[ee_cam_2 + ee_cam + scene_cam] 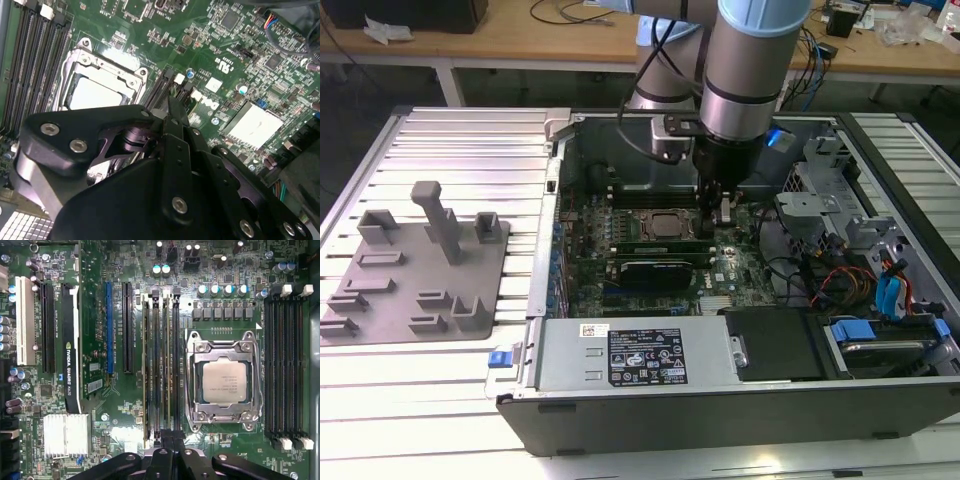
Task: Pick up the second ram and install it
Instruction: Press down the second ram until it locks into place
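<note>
Open computer case (550,300) on slatted bench; gripper (720,212) low over the slots at 6 o'clock of the processor (665,225), apparently seating the second ram (167,370); grip state unclear.

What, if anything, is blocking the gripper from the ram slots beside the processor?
Nothing visible. The gripper sits right at the end of the ram slots beside the processor; the black expansion card lies apart, off to one side.

Open black computer case (720,400): on the slatted metal desk (470,150).
Grey plastic fixture tray (420,270): at the exterior view's left of case.
Green motherboard (620,225): inside case.
Square metal processor socket (224,381): between memory slot banks.
</note>
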Tool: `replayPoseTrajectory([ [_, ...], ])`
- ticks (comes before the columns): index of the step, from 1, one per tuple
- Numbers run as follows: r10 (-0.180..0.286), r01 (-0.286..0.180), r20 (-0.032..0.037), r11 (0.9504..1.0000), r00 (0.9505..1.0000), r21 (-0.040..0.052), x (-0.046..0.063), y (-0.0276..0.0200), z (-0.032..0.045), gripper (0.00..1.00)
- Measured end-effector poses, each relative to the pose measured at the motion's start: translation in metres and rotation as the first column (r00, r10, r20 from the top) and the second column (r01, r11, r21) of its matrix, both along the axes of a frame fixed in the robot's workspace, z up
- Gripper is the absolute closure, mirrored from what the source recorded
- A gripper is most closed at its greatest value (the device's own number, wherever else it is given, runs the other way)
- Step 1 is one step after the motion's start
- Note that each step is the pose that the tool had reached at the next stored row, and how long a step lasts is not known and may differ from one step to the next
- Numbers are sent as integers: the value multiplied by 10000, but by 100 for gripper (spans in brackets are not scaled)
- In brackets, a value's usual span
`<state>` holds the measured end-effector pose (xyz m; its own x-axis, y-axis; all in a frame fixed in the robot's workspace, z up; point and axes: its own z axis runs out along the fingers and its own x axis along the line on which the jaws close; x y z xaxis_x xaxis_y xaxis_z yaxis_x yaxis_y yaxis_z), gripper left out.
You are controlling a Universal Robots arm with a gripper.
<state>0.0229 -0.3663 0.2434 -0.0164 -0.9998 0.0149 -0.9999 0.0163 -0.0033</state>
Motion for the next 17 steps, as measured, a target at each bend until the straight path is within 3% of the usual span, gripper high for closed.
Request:
replayPoseTrajectory([
  [17, -244, 244, 1, 9997, 9997, 0, 34, 8, -115, 92],
])
